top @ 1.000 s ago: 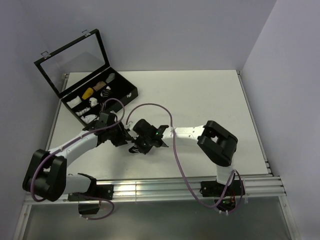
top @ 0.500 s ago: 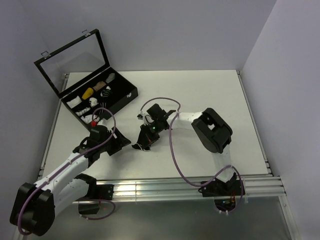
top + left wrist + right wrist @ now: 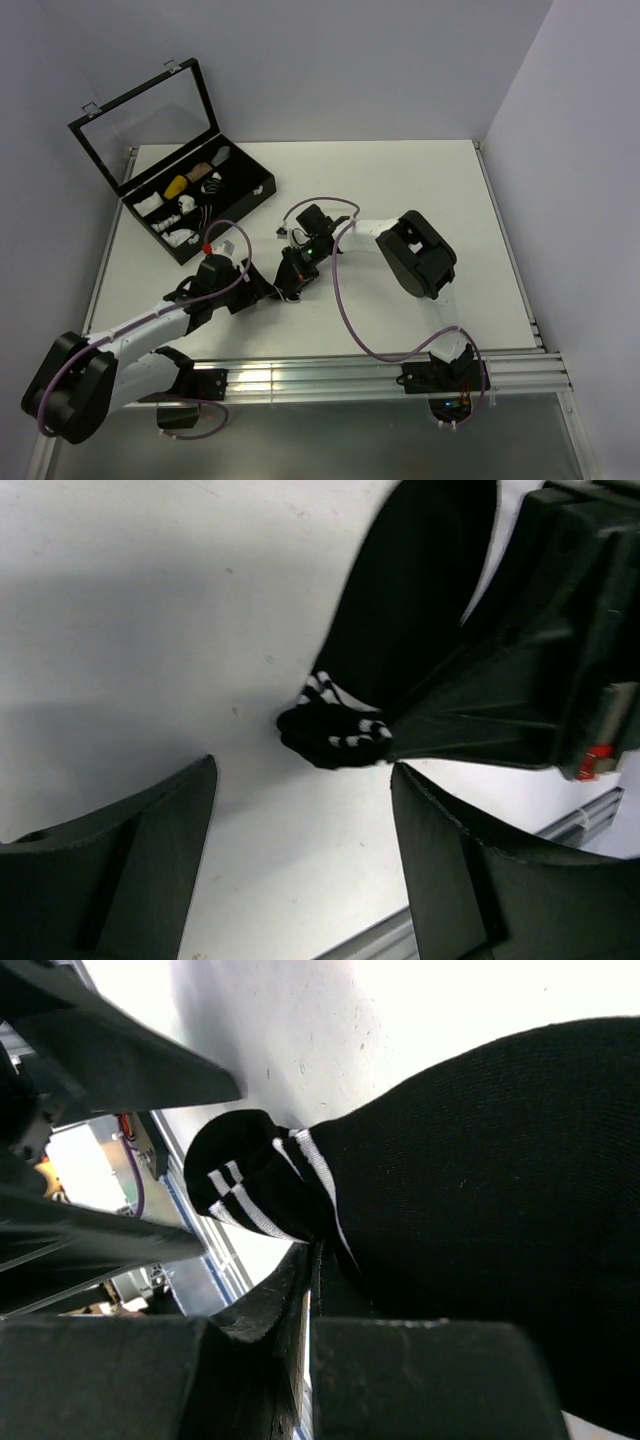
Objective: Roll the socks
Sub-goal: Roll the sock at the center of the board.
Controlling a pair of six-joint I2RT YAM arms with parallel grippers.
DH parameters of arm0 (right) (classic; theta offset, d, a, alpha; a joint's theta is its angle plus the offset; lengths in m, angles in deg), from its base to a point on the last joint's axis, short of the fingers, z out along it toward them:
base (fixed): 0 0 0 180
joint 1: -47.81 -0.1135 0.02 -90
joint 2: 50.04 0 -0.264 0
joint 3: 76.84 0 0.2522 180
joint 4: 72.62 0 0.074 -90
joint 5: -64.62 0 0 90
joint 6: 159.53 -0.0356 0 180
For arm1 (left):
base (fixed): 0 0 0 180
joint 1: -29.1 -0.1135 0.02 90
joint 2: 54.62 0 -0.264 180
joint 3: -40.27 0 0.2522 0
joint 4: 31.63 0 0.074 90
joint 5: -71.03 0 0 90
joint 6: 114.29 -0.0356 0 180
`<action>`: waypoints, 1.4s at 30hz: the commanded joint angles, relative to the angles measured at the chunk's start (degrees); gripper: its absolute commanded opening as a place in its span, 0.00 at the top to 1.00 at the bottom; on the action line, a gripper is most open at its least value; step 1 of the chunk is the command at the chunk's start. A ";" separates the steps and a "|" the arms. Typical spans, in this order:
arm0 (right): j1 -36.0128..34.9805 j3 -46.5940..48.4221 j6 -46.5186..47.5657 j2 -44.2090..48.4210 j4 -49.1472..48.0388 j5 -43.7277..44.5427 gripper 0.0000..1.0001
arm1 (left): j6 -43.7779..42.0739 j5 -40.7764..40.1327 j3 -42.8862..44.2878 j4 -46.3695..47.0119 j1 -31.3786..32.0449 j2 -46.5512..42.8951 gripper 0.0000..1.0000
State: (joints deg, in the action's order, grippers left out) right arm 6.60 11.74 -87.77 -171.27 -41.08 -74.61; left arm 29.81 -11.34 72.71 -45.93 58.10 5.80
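— Since the shot half a second back, the left gripper (image 3: 302,780) is shifted only a little and is still moving, right by the right gripper (image 3: 395,738). Hardly anything is shifted on the right side.

— Agreed. Its fingers (image 3: 110,870) are spread wide and nothing is held. The striped cuff end of the socks (image 3: 405,620) is framed between them, untouched as far as can be told.

— And the right one?

— Pressed together on the socks just behind the cuff, going by both wrist views. The cuff end is bunched into a little knob, so a roll seems to be started but nowhere near finished. The rest of the fabric is laid out flat beside the right gripper. Whether both socks are stacked there can't be told.

— Where's the pair placed?

— On the table, left of centre, somewhat toward the near edge. A second grip is probably being set up.

— Surface?

— Plain white and matte, with a few faint specks. A black case (image 3: 250,195) with its clear lid up is kept at the far-left corner, with small rolled bundles (image 3: 176,187) sorted inside. Pale bare walls (image 3: 350,70) are seen behind and to both sides.
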 commanded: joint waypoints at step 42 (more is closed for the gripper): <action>-8.17 -19.63 14.36 19.54 -20.77 23.98 0.66 | -1.55 -0.61 16.13 -9.83 1.86 19.82 1.00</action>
State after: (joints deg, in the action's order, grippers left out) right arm 0.30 -7.10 -77.37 -154.35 -59.00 -56.12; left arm 28.92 -12.84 86.76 -53.47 60.26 24.77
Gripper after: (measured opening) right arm 0.342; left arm 0.030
